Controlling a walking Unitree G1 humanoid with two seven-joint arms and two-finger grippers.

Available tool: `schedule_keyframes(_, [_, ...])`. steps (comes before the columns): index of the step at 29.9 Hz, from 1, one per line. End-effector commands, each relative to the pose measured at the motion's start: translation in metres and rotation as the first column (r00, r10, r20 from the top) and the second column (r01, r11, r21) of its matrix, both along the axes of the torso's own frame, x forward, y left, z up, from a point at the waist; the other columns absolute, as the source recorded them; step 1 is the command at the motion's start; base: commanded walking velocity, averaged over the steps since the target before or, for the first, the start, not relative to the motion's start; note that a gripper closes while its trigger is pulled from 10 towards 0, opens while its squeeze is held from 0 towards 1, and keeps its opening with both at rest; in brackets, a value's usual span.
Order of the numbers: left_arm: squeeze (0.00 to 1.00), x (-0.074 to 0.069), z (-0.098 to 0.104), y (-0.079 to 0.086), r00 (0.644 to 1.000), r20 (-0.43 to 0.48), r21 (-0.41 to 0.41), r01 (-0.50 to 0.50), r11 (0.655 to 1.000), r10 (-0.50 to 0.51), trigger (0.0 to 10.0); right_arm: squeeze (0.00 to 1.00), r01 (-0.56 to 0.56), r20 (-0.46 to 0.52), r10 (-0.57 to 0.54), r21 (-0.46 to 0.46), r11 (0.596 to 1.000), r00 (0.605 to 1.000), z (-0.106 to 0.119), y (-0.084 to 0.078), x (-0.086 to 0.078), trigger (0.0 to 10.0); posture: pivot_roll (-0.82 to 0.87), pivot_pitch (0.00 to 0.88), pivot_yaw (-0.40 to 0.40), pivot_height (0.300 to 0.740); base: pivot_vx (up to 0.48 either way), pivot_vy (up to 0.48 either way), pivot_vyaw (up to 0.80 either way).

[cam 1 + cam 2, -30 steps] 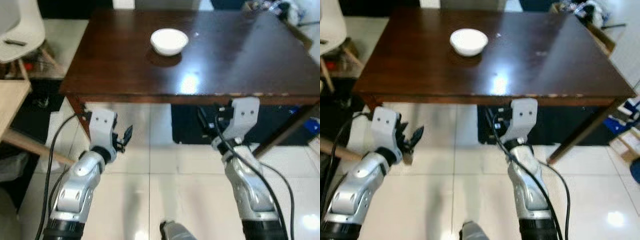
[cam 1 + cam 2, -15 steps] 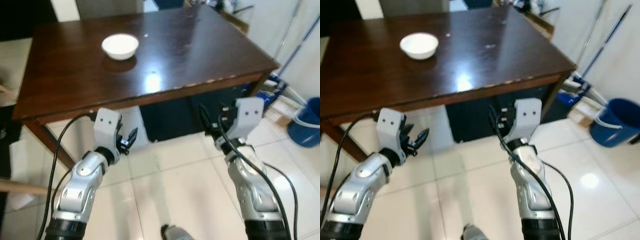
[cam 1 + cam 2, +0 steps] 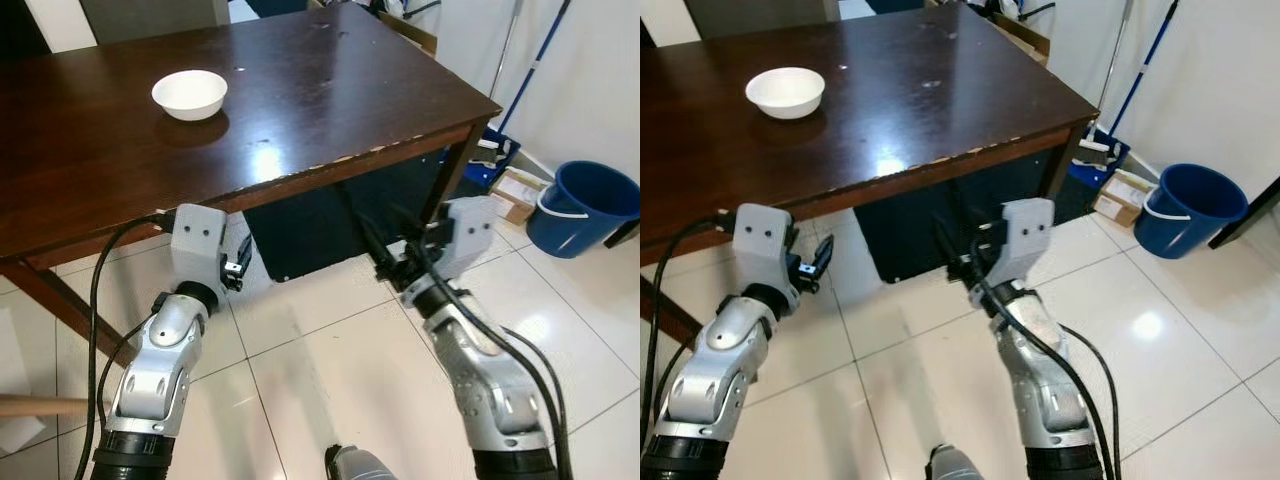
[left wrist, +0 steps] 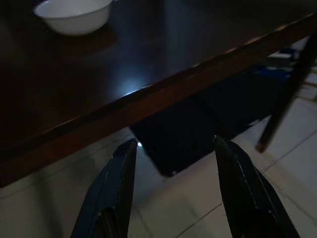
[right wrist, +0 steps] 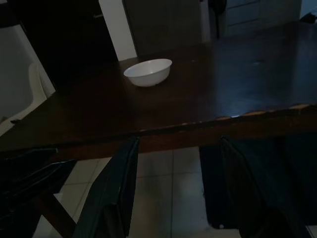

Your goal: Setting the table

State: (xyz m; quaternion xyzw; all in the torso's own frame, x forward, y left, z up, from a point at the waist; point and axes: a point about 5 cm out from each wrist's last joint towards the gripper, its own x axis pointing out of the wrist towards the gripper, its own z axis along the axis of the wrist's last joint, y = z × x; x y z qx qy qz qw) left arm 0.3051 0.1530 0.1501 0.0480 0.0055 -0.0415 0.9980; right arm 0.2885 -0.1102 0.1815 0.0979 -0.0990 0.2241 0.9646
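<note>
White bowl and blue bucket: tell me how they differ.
The white bowl is shallow and wide; the blue bucket is deep and tall-sided. The bowl sits on the dark wooden table, far from its near edge; the bucket stands on the tiled floor by the wall, beyond the table's corner. The bucket has a light handle; the bowl has none. Both stand upright, open side up.

Round blue plastic bucket [image 3: 583, 206] with white handle stands on glossy white tiled floor [image 3: 330, 340], near a white wall [image 3: 590, 70]. Two long poles, one blue [image 3: 545, 45], lean against that wall. Small cardboard box [image 3: 512, 192] lies on the tiles just beside the bucket. Open brown cardboard box [image 3: 1018, 28] at far side. Dark mat [image 3: 330, 225] on the floor.
</note>
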Motion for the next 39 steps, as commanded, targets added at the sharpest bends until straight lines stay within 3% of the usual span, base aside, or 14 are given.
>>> schedule_keyframes(1, [0.00,0.001,-0.001,-0.004,1.000,0.003,0.019,0.000,1.000,0.000,10.0,0.00,0.017,-0.007,-0.017,0.004,1.000,1.000,-0.001,-0.006,0.000,10.0,-0.19,0.080,0.063,0.740,0.480,0.000,0.00])
schedule_keyframes(24, [0.00,0.004,0.004,-0.011,0.999,0.029,0.016,0.011,1.000,-0.012,10.0,0.00,0.040,0.004,-0.040,-0.004,0.999,0.999,0.004,-0.018,0.002,10.0,-0.20,0.084,0.066,0.740,0.429,0.000,0.00])
schedule_keyframes(32, [0.00,-0.009,0.015,0.018,0.993,0.075,0.044,-0.090,0.995,0.087,10.0,0.00,0.041,0.002,-0.041,0.006,0.999,0.999,0.004,-0.015,0.015,10.0,-0.10,0.071,0.015,0.740,0.384,0.000,0.00])
schedule_keyframes(39, [0.00,-0.013,0.016,0.028,0.990,0.082,0.054,-0.119,0.991,0.114,10.0,0.00,0.031,0.011,-0.031,0.011,0.999,0.999,0.008,-0.015,0.022,10.0,-0.09,0.065,0.005,0.740,0.366,0.000,0.00])
